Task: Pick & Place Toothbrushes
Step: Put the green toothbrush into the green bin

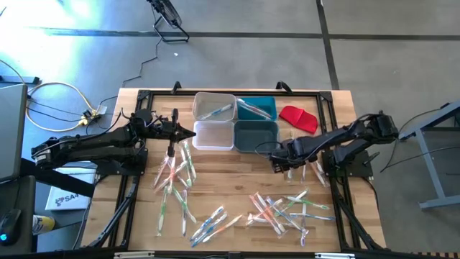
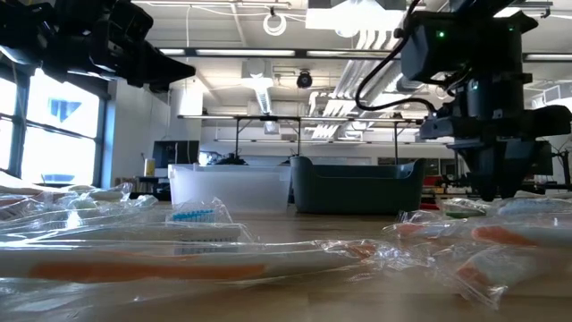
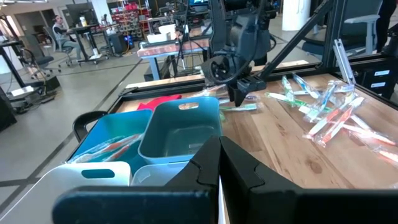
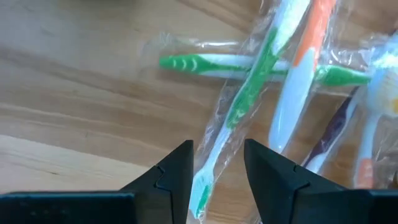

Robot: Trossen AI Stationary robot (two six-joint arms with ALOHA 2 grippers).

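Wrapped toothbrushes lie in loose heaps on the wooden table: one at the left [image 1: 176, 176], one at the right [image 1: 284, 208] and one near the front [image 1: 212, 224]. My right gripper [image 1: 279, 160] points down beside the dark teal bin [image 1: 256, 135], open. In the right wrist view its fingers [image 4: 217, 168] stand on either side of the head end of a green toothbrush [image 4: 245, 93], which lies flat in its clear wrapper. I cannot tell whether they touch the wrapper. My left gripper [image 3: 219, 163] is shut on nothing and hovers level over the near clear bin [image 1: 213, 135].
Four bins stand in a block at the back: a clear one [image 1: 214, 106] and a blue one [image 1: 256, 108] with toothbrushes inside, the near clear one and the dark teal one. A red cloth-like piece [image 1: 298, 117] lies to their right. Black frame rails run along the table's edges.
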